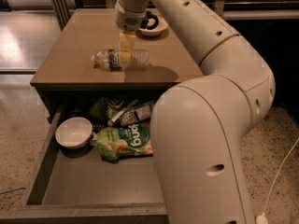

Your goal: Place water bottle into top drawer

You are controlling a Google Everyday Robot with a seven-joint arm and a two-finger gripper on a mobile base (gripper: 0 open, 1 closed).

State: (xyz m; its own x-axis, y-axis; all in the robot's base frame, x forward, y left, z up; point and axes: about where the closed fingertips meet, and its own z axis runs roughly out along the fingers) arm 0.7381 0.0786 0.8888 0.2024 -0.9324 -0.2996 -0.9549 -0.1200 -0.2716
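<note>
Camera view, single frame. The water bottle (140, 59) is lying on its side on the tan table (70, 45), near the front edge, with its cap pointing left and its dark label band sitting just left of the gripper. The gripper (125, 58) is reaching straight down from the wrist and is overlapping the bottle's middle, just above the bottle; whether it is gripping the bottle or standing open cannot be told from this angle. The white arm (210, 125) is arching in from the lower right and is filling much of the right half of the frame. A small white dish (159, 29) with a dark object in it is sitting at the back of the table, behind the wrist. Below the tabletop, the top drawer (103, 183) is standing pulled out toward the camera. A white bowl (73, 132) is resting at its left side, a green snack bag (124, 141) is lying just beside the bowl, and a bottle with a white-and-black label (135, 115) is lying behind the bag among darker packets. The front part of the drawer floor is showing bare. A thin white cable (280, 171) is running across the speckled floor at right.
</note>
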